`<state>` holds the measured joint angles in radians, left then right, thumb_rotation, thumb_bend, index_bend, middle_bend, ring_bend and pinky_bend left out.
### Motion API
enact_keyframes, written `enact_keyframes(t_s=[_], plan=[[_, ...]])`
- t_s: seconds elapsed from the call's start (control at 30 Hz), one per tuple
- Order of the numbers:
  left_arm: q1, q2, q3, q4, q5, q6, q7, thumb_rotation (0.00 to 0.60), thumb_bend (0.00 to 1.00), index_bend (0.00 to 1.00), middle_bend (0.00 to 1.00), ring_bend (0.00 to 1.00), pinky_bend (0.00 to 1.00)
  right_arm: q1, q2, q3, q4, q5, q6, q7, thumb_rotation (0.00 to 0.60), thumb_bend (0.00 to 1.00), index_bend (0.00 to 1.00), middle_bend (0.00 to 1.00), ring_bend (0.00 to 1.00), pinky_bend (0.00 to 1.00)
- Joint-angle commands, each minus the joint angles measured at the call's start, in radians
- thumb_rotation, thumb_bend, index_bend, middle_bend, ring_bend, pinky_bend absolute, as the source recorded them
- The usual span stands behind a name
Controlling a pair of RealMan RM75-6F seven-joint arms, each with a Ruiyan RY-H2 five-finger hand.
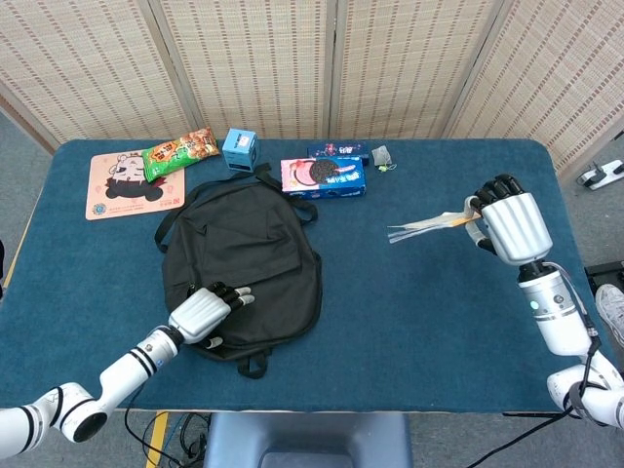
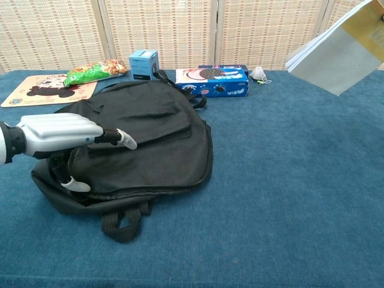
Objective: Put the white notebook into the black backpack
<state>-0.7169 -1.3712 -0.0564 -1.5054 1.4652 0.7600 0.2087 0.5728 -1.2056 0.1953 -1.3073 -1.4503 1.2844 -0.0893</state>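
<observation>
While the black backpack (image 1: 244, 263) lay flat on the blue counter (image 1: 419, 312), the left hand (image 1: 203, 313) rested on its near left edge, fingers spread over the fabric with the thumb down by the bag's rim, gripping nothing that could be seen. Well apart to the right, the right hand (image 1: 509, 224) held the white notebook (image 1: 429, 226) by one edge, lifted clear of the counter and tilted, its pages fanning toward the left. Along the far side sat a pink and blue cookie box (image 1: 323, 176), a small blue box (image 1: 239, 149), a green snack bag (image 1: 178, 150) and a cartoon mat (image 1: 122, 187) at the far left corner.
</observation>
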Motion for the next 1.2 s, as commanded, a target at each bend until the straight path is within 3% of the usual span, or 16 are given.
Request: enact_keyframes(t_s=[0.03,0.3,0.47,0.73,1.0,1.2], plan=[[-0.004,-0.011,0.006,0.005,-0.018,-0.005,0.013,0.600,0.22,0.11,0.12,0.17,0.14,-0.003,0.000,-0.001,0.002,-0.001,0.002,0.002,0.600,0.60,0.67,0.53,0.33,0.24],[-0.005,-0.068,0.001,0.046,-0.039,0.034,0.008,0.600,0.22,0.11,0.12,0.17,0.14,-0.012,-0.001,-0.002,0.004,-0.003,0.005,0.001,0.600,0.60,0.67,0.53,0.33,0.24],[-0.008,-0.122,-0.017,0.100,-0.043,0.069,-0.033,0.600,0.22,0.17,0.12,0.17,0.15,-0.018,0.003,0.001,0.001,0.000,0.007,0.000,0.600,0.60,0.67,0.53,0.33,0.24],[-0.007,-0.179,-0.026,0.187,-0.009,0.133,-0.161,0.600,0.24,0.47,0.15,0.22,0.19,-0.028,0.005,0.004,-0.001,0.009,0.008,-0.001,0.600,0.60,0.67,0.53,0.33,0.24],[-0.001,-0.196,-0.028,0.227,0.007,0.181,-0.231,0.600,0.39,0.66,0.24,0.26,0.21,-0.028,0.000,0.012,0.006,0.009,0.012,0.008,0.600,0.60,0.67,0.53,0.33,0.24],[0.003,-0.208,-0.033,0.253,-0.002,0.197,-0.265,0.600,0.59,0.77,0.34,0.31,0.24,-0.028,0.006,0.022,-0.001,0.003,0.025,0.012,0.600,0.60,0.67,0.53,0.33,0.24]])
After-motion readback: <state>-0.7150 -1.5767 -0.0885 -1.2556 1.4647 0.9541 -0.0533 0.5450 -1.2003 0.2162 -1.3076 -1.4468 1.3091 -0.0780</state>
